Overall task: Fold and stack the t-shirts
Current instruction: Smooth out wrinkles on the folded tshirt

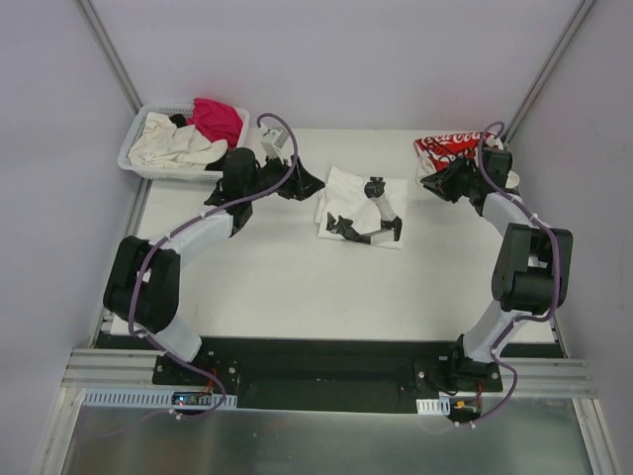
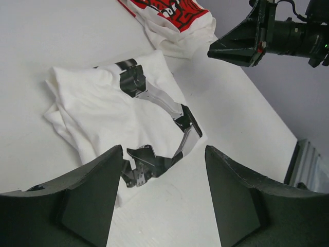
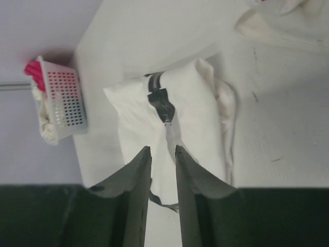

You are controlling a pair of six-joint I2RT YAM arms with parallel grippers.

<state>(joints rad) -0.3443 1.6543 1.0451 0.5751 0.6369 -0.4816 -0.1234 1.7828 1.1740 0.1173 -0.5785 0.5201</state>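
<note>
A folded white t-shirt (image 1: 346, 203) with a black and grey print lies mid-table; it also shows in the left wrist view (image 2: 97, 103) and the right wrist view (image 3: 198, 113). A white t-shirt with red print (image 1: 447, 150) lies bunched at the back right corner (image 2: 175, 15). My left gripper (image 1: 315, 183) hovers just left of the folded shirt, its jaws (image 2: 163, 154) part open over bare table. My right gripper (image 1: 432, 186) hangs between the two shirts, its jaws (image 3: 162, 150) a narrow gap apart with nothing in them.
A white slotted basket (image 1: 134, 158) stands at the back left corner and holds cream (image 1: 173, 143), magenta (image 1: 218, 117) and black cloth; it shows again in the right wrist view (image 3: 64, 100). The table's right edge runs close to the red-print shirt.
</note>
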